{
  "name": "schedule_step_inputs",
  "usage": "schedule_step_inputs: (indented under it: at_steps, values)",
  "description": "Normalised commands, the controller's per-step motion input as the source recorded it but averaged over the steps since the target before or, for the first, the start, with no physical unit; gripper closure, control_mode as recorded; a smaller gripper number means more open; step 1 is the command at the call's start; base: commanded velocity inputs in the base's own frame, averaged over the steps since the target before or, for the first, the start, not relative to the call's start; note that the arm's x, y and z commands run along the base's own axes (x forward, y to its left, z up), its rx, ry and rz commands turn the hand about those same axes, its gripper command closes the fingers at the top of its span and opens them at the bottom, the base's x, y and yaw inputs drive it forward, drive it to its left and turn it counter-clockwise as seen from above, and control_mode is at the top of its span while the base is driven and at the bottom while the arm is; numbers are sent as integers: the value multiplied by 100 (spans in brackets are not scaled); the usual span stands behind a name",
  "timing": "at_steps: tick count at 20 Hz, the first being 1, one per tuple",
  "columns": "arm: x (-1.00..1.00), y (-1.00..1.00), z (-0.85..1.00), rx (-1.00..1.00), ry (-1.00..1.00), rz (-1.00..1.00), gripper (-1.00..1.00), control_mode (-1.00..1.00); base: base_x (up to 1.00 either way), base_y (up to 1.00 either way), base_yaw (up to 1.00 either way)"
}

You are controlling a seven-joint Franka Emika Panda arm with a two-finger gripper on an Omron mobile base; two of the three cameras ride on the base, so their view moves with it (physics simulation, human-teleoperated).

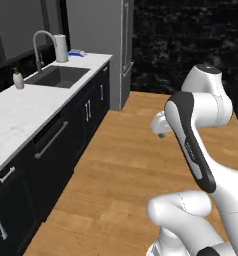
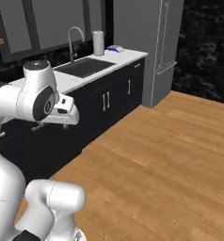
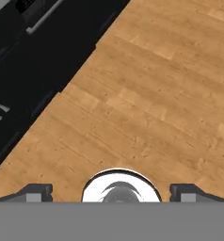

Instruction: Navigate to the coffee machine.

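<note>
The coffee machine is out of view. My gripper point(image 3: 113, 194) points down at the wooden floor point(image 3: 147, 103). Its two dark fingertips point(image 3: 36, 192) stand far apart with nothing between them, so it is open. The hand point(image 1: 159, 126) is folded in close under the arm, over the floor and to the right of the black cabinets. From the other side the hand point(image 2: 63, 111) sits beside the counter front.
A white marble counter point(image 1: 21, 112) on black cabinets point(image 1: 56, 150) runs along the left. It holds a sink point(image 1: 58, 76), a faucet point(image 1: 38, 47), a soap bottle point(image 1: 18, 79) and a paper towel roll point(image 1: 61, 48). A steel fridge point(image 1: 108, 45) stands beyond. Open wooden floor point(image 1: 126, 170) lies ahead and to the right.
</note>
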Motion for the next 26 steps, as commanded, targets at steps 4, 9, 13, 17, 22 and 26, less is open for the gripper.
schedule_step_inputs:
  at_steps: [4, 9, 13, 17, 22, 26]
  values:
    - [0, 0, 0, 0, 0, 0, -100, 100, 100, -33, -36]
    - [0, 0, 0, 0, 0, 0, -100, 100, 100, -52, -18]
    - [0, 0, 0, 0, 0, 0, -100, 100, 100, -76, -12]
    - [0, 0, 0, 0, 0, 0, -100, 100, 100, -72, -14]
    - [0, 0, 0, 0, 0, 0, -100, 100, 100, -69, -15]
    - [0, 0, 0, 0, 0, 0, -100, 100, 100, -68, -15]
